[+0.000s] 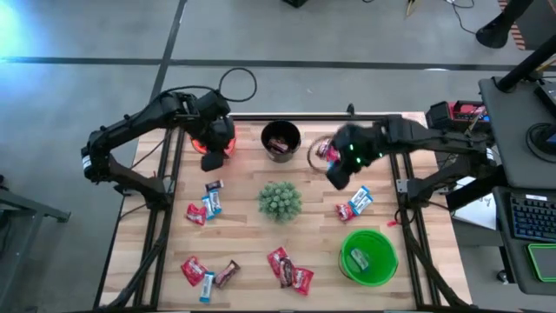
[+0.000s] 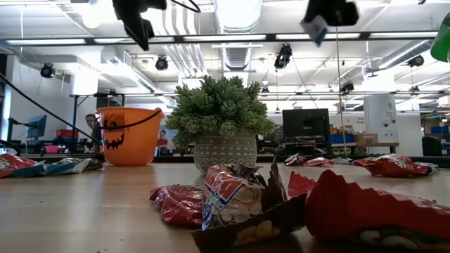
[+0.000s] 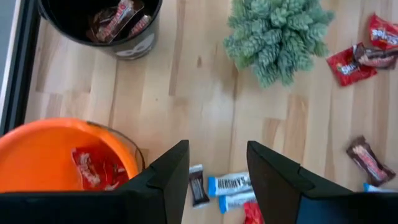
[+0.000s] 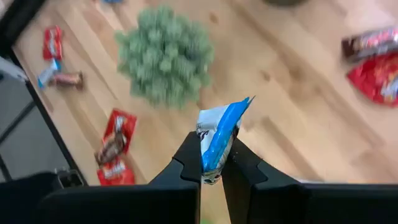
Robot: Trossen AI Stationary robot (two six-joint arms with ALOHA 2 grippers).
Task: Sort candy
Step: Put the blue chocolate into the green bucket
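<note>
- Left hand: poised over the orange bucket at about ten o'clock on the surface, fingers parted and holding nothing; a red sweet lies in the bucket below it.
- Loose candy: red, blue-and-white and brown wrapped pieces lie scattered at nine, seven and six o'clock, flat on the wood and well apart from the buckets.
- Black bucket: at twelve o'clock, with brown-wrapped pieces inside.
- Plant ball: spiky, green, at the centre; not part of the sort.
- Right hand: raised at about one o'clock, closed on a blue-and-white sweet pinched by its lower end.
- Green bucket: at four o'clock, with a blue-and-white pack and a red one just above it.
- Handling: the sweets look light, with thin, crinkly, probably slippery wrappers; a pinch across the filled middle should hold better than the crimped end.
- Room: an open workshop with ceiling ducts, lamps and monitors beyond the pale wooden surface.
</note>
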